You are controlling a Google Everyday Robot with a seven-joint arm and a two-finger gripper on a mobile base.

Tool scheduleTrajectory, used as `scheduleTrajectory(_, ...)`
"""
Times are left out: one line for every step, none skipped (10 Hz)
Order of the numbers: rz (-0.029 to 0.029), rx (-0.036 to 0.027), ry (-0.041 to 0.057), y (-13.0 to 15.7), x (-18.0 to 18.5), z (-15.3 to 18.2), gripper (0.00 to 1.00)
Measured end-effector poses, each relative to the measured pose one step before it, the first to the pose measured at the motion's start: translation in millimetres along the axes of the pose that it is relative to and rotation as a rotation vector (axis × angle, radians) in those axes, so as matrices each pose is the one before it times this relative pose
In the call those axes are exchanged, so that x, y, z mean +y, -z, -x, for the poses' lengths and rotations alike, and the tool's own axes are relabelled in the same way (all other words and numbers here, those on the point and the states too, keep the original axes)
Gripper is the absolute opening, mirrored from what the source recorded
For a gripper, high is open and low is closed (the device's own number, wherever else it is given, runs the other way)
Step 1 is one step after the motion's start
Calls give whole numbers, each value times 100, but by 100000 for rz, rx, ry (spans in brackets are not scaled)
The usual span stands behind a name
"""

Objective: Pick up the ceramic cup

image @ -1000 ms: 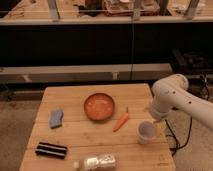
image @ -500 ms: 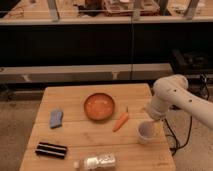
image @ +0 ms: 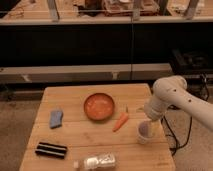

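The ceramic cup (image: 144, 135) is small and white and stands upright near the right edge of the wooden table (image: 80, 131). My white arm (image: 172, 97) comes in from the right and bends down over it. My gripper (image: 149, 125) is at the cup's rim, directly above its opening, and partly hides the inside.
An orange bowl (image: 99, 106) sits mid-table with a carrot (image: 120, 121) between it and the cup. A blue sponge (image: 56, 118) lies at the left, a dark striped bar (image: 50, 149) at the front left, and a clear plastic bottle (image: 96, 162) lies at the front edge. A cable (image: 171, 131) hangs right of the table.
My arm has shifted slightly down and left, bringing the gripper closer onto the cup. The objects on the table have not moved.
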Motion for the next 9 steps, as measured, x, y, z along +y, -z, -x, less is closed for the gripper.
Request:
scheduleTrajectory(21, -912, 915, -189, -213, 198, 80)
scheduleTrajectory(-67, -787, 891, -127, -244, 227, 80)
scheduleTrajectory(-17, -727, 1102, -83, -278, 325, 80)
scheduleTrajectory(-201, -647, 983, -15, -180, 210, 80)
scheduleTrajectory(-583, -688, 1283, 12, -3, 104, 80)
scheduleTrajectory(-520, -111, 118, -82, 98, -107, 80)
scheduleTrajectory(383, 252, -899, -739, 172, -376, 80)
scheduleTrajectory(141, -42, -241, -856, -7, -211, 80)
scheduleTrajectory(133, -306, 261, -589, -82, 10, 80)
